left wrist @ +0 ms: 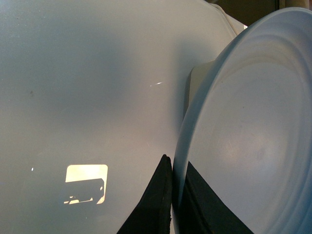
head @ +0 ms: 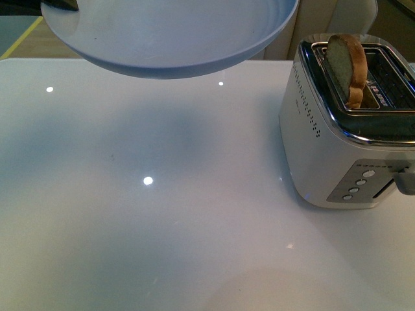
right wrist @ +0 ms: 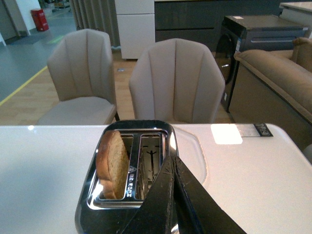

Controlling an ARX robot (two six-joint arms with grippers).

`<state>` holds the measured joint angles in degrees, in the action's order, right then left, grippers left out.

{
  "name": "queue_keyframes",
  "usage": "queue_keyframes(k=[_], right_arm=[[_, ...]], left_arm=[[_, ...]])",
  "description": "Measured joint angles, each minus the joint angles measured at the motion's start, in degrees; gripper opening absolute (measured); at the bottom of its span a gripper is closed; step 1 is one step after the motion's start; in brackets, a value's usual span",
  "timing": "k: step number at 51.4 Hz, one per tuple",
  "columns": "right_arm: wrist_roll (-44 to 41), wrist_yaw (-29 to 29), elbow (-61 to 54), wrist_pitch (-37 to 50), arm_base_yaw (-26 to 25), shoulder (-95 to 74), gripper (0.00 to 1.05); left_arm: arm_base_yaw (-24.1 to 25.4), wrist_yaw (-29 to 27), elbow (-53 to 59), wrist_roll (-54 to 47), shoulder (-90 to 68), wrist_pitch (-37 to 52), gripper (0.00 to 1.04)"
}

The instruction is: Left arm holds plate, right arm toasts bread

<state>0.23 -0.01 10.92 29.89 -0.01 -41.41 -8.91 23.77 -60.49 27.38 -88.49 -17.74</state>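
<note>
The pale blue-grey plate (head: 175, 32) hangs in the air over the far left of the white table, and it fills the right half of the left wrist view (left wrist: 248, 131). My left gripper (left wrist: 173, 168) is shut on its rim, one black finger on each side. The bread (head: 347, 65) stands upright in the toaster's left slot, its top sticking out; it also shows in the right wrist view (right wrist: 113, 163). My right gripper (right wrist: 173, 163) is shut and empty, held high and well clear of the toaster.
The silver toaster (head: 324, 149) stands at the table's right side, its second slot (right wrist: 150, 163) empty. Two beige chairs (right wrist: 175, 83) and a sofa stand beyond the table's far edge. The white table (head: 162, 214) reflects ceiling lights.
</note>
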Motion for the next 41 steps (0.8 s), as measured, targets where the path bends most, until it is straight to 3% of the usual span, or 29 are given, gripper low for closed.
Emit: queue_keyframes(k=[41], right_arm=[[0.0,0.0,-9.8,-8.8,0.0,20.0,0.02]], left_arm=[[-1.4,0.2,0.0,0.3,0.3,0.6,0.03]])
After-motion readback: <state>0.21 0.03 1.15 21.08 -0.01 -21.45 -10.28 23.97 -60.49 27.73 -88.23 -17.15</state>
